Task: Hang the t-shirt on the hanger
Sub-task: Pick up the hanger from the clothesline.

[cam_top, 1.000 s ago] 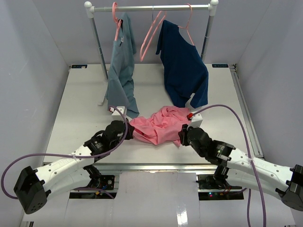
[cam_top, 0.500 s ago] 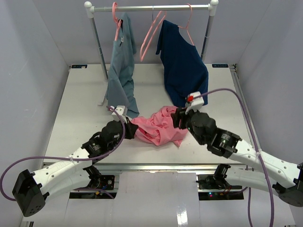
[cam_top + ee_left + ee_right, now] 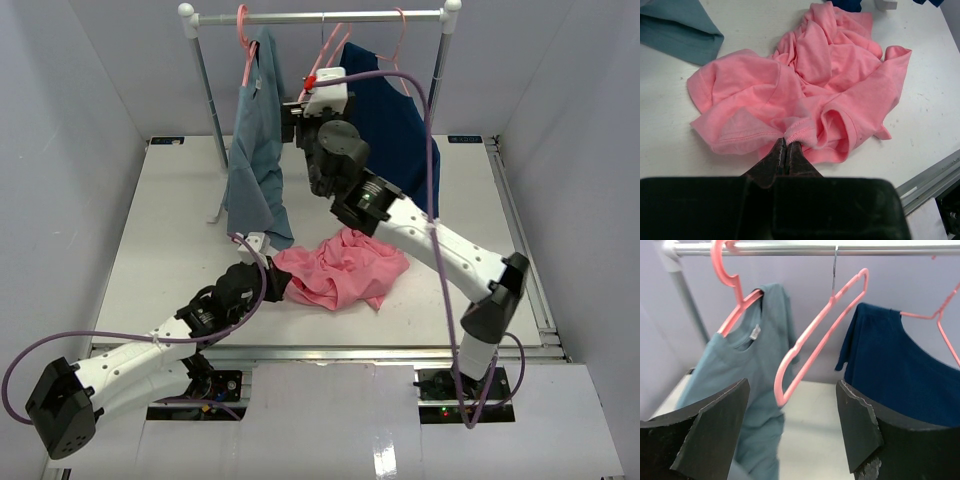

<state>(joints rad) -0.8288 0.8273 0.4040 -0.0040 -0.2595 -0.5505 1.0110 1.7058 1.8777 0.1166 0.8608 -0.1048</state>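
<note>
The right arm has left the heap and swung to the far rail, where the right gripper stands with fingers spread before the empty pink hanger, not touching it. The salmon-pink t-shirt lies crumpled near-centre on the table, its hem pinched by the left gripper. Fetching the hanger looks to be the step in hand; next, closing on its lower bar. The grey-blue shirt on the left and the navy shirt on the right crowd it.
</note>
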